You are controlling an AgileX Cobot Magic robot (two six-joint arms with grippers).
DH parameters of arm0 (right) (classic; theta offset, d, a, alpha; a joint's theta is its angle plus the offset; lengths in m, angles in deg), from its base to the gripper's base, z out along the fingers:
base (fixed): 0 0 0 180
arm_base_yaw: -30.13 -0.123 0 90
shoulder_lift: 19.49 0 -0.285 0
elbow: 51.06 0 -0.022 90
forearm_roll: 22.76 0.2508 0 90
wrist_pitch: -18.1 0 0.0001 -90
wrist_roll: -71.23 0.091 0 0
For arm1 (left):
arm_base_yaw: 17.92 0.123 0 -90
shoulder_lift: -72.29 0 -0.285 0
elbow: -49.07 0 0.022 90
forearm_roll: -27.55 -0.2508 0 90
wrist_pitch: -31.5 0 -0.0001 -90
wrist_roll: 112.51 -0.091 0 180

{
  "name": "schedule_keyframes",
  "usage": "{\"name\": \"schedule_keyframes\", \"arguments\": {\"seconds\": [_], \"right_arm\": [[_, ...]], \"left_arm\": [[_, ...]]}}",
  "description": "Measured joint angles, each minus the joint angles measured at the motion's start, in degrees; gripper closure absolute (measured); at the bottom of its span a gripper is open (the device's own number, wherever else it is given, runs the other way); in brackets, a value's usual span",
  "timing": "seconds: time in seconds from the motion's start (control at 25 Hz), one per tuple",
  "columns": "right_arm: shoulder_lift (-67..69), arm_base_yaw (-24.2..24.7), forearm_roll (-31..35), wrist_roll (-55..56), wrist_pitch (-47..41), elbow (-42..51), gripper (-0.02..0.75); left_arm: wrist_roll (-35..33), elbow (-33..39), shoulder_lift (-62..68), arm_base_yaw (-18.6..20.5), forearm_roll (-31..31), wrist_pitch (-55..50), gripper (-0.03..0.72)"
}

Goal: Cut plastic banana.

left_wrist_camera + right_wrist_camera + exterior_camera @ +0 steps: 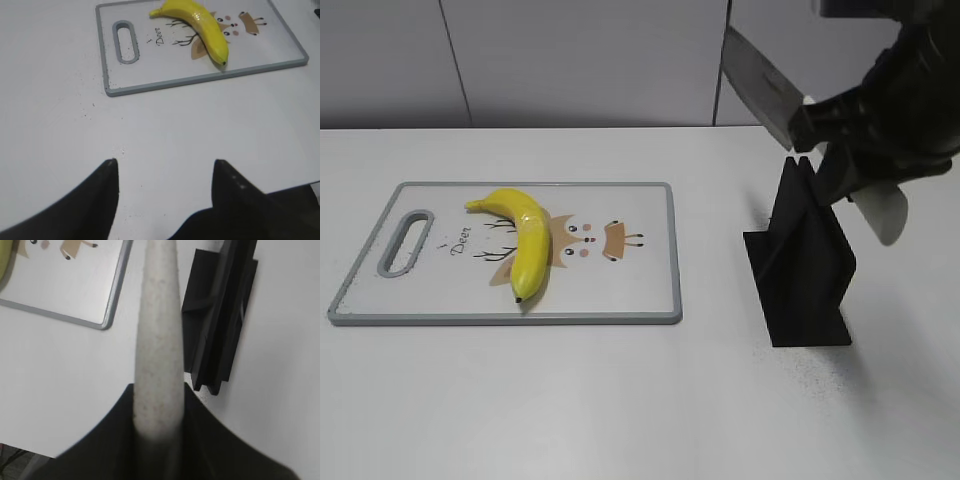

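Note:
The plastic banana [523, 237] is glossy yellow and lies on a white cutting board [640, 285] with a grey rim; it also shows in the left wrist view [202, 27]. My right gripper [840, 150] is shut on a knife's pale speckled handle [157, 340], held in the air above a black knife stand [800, 260]. The grey blade [760, 85] points up and to the left. My left gripper [165, 162] is open and empty over bare table, in front of the board [200, 80].
The black knife stand also shows in the right wrist view [220, 315], right of the board's corner [107, 315]. The board has a handle slot [408, 240] at its left end. A grey wall runs behind the white table.

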Motion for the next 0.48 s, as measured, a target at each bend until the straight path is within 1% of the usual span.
{"name": "schedule_keyframes", "arguments": {"seconds": [0.12,0.36,0.48], "right_arm": [[-2.35,0.0,-0.08,2.24,2.1,4.11,0.577],[-5.62,0.0,-1.17,5.9,3.44,9.2,0.577],[-7.06,0.0,-1.86,7.72,3.72,11.53,0.577]], "left_arm": [[0.12,0.99,-3.53,0.0,0.0,0.07,0.112],[0.36,3.17,-8.53,0.0,-0.13,2.18,0.177],[0.42,3.92,-8.89,0.0,-0.13,3.94,0.188]]}}
